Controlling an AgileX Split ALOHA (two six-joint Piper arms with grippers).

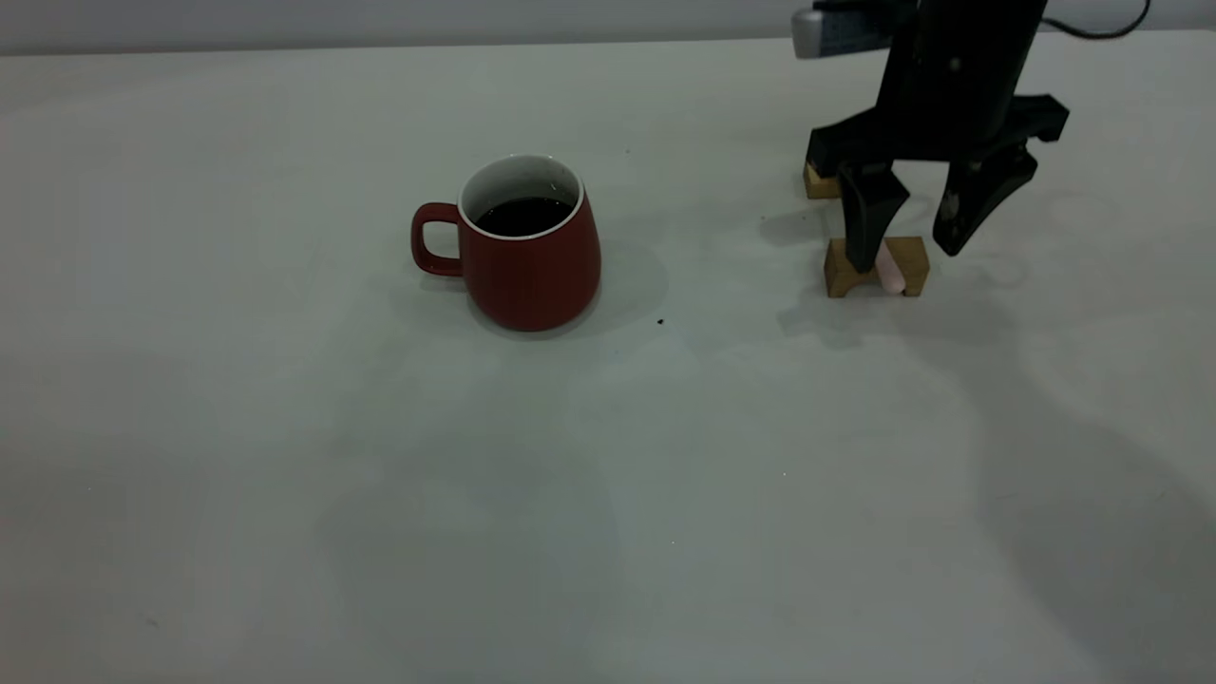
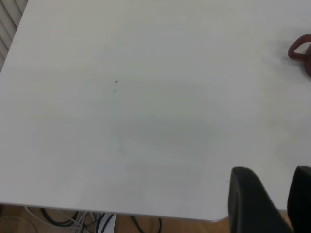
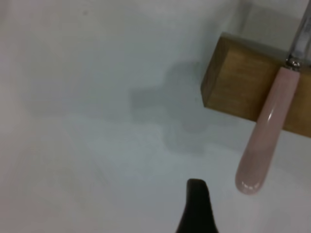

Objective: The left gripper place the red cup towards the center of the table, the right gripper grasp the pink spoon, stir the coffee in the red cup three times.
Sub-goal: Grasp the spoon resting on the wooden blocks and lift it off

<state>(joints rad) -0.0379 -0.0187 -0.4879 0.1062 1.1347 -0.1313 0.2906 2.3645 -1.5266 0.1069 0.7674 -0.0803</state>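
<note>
Over at three o'clock from the red cup (image 1: 532,245), the right gripper (image 1: 914,233) hangs spread above the pink spoon (image 1: 890,269) on its wooden block (image 1: 912,258); straddle the handle squarely, then pinch.

glossy red cup (image 1: 532,261), matt table (image 1: 285,475), wood block (image 3: 243,85)

We count 1 red cup (image 1: 532,256) holding 1 pool of coffee (image 1: 523,216), 1 pink spoon (image 3: 265,141), 2 wooden blocks, 1 near (image 1: 875,268) and 1 far (image 1: 821,182), and 2 grippers, right (image 1: 912,233) and left (image 2: 272,204).
</note>
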